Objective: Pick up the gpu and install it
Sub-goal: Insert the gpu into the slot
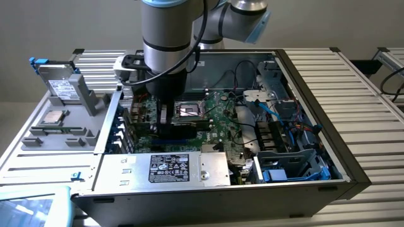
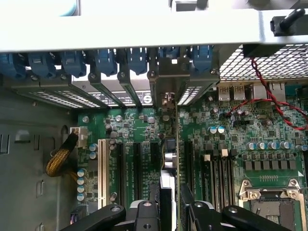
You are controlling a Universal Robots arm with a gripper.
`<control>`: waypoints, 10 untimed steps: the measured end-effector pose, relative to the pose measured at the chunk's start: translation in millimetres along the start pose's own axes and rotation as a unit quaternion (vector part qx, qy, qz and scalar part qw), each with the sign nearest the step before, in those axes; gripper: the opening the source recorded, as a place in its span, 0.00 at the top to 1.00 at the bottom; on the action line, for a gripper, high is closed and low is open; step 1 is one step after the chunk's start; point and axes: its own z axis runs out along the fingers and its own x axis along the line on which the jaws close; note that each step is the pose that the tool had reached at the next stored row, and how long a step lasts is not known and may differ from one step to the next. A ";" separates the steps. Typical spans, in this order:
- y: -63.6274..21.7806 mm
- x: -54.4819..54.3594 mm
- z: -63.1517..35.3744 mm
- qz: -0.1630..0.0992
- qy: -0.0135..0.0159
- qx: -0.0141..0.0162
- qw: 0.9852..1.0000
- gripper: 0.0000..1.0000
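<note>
The arm drops straight down into the open computer case, its grey column vertical and its black wrist sunk among the boards, and the gripper sits low over the motherboard, just to the exterior view's left of the processor socket. From the wrist, the gripper has its two black fingers drawn in close on either side of a thin card standing on edge: that is the gpu, seen edge-on, clamped between them and upright over the expansion slots. Its silver end bracket reaches the row of rear slot covers, right under the blue clips along the case's back wall. Whether the card's lower edge is fully down in its slot I cannot tell. A white slot lies off to one side on the green board, and a braided yellow cable curls beside it. On the other side run the memory slots and a twisted red wire. In the exterior view, the power supply at the front of the case carries a black label, its print too small to read. A hard drive with a white label stands in a grey holder at the exterior view's left, outside the case; its writing is unreadable too.
</note>
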 end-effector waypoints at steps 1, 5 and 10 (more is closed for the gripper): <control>0.0 0.0 0.2 0.000 0.000 0.000 1.000 0.72; -0.3 0.0 2.7 0.000 0.000 0.000 1.000 0.72; 0.1 -0.4 3.0 0.000 0.000 0.000 1.000 0.72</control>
